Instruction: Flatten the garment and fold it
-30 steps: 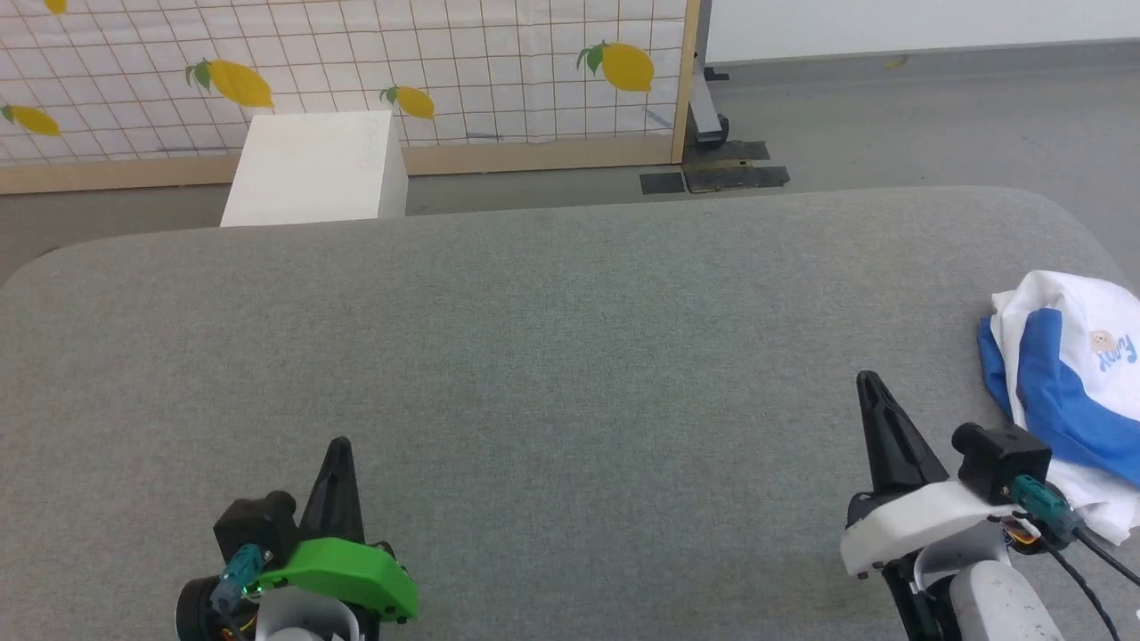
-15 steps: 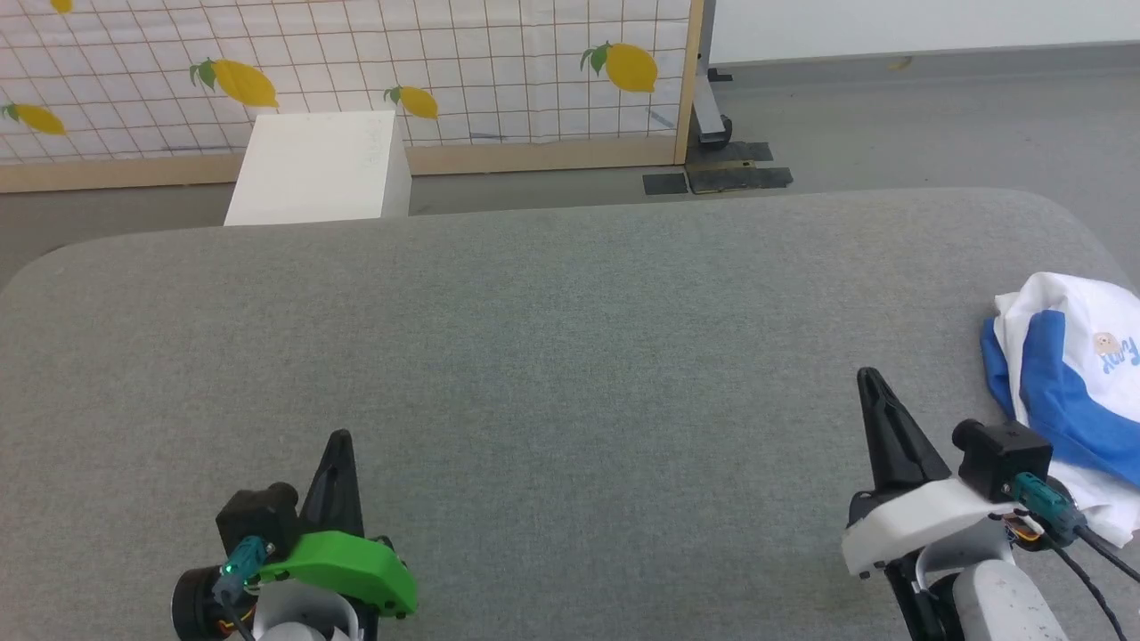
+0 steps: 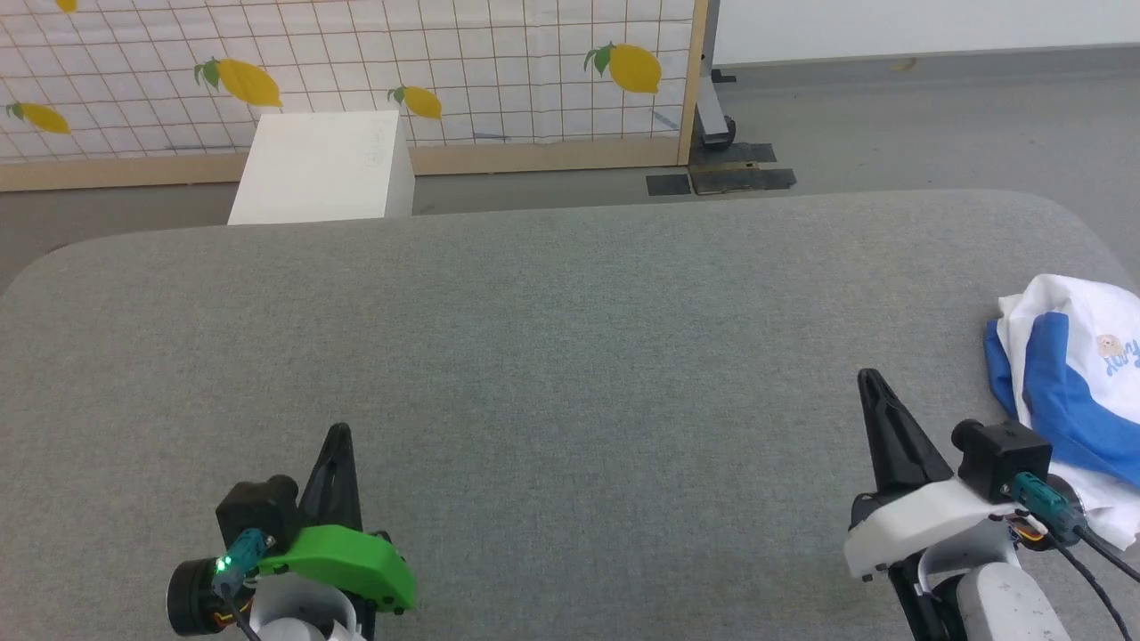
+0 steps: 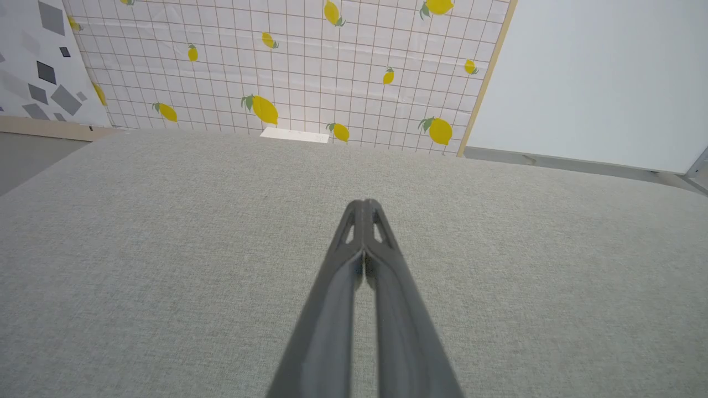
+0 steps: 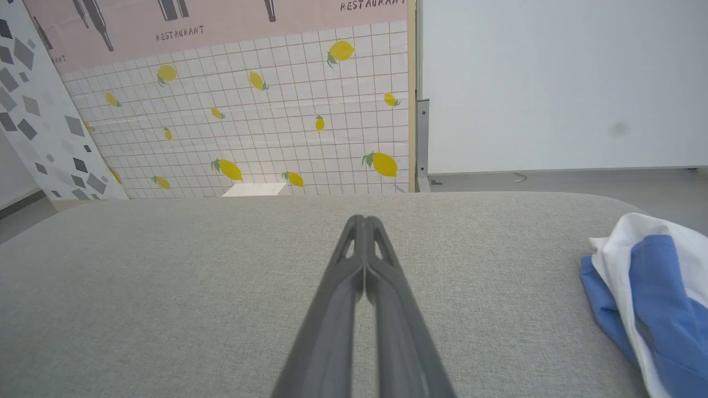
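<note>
The garment (image 3: 1078, 374), a white T-shirt with blue sleeves and a small pale print, lies crumpled at the right edge of the grey padded table (image 3: 552, 338); in the right wrist view the garment (image 5: 652, 293) sits at the lower right. My right gripper (image 3: 868, 381) is shut and empty, just left of the garment and apart from it. In its own view the right gripper (image 5: 364, 221) has its tips pressed together. My left gripper (image 3: 338, 434) is shut and empty near the table's front left, and the left gripper (image 4: 364, 204) hovers over bare fabric.
A white box (image 3: 321, 169) stands on the floor beyond the table's far edge. Behind it rises a lemon-print grid screen (image 3: 445, 62) with a wooden frame. Grey floor (image 3: 935, 116) stretches to the back right. The table's rounded right corner lies near the garment.
The head view has shifted slightly, so the garment sits a bit further right and lower in the picture. The left gripper has edged up a little. Both grippers stay shut.
</note>
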Robot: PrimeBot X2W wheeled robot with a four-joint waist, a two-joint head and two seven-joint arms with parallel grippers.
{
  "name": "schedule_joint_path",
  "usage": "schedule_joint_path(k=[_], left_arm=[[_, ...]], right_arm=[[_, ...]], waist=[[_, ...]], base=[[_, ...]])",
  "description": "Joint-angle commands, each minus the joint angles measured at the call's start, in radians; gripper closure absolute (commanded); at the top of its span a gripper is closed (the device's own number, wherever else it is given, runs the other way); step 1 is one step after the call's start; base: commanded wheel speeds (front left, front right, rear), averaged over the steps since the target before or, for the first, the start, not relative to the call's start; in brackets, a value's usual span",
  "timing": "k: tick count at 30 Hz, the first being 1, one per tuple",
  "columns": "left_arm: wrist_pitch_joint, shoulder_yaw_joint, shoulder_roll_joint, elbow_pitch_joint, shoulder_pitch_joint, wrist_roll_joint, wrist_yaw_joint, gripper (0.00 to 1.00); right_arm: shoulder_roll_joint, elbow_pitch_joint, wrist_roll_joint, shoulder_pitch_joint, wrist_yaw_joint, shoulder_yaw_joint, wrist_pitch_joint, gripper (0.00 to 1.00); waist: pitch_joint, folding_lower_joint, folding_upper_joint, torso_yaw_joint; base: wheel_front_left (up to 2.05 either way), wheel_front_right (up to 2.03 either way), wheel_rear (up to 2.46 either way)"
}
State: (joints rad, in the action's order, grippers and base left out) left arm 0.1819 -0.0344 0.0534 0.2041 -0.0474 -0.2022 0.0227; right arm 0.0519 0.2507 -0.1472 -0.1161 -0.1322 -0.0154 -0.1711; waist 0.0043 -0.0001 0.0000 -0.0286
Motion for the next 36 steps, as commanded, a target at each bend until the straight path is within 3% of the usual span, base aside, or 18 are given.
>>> schedule_joint_path(k=[1,36], left_arm=[[-0.006,0.003,-0.001,-0.011,0.012,0.015,-0.004,1.00],[-0.077,0.016,-0.002,-0.089,0.026,0.091,-0.012,1.00]], right_arm=[[-0.001,-0.012,0.011,0.019,0.000,0.002,0.005,1.00],[-0.001,-0.108,0.066,0.058,0.001,0.007,0.072,1.00]], waist=[[0.000,0.0001,0.0000,0.001],[-0.002,0.0001,0.0000,0.012]], base=[[0.00,0.00,0.00],[0.00,0.00,0.00]])
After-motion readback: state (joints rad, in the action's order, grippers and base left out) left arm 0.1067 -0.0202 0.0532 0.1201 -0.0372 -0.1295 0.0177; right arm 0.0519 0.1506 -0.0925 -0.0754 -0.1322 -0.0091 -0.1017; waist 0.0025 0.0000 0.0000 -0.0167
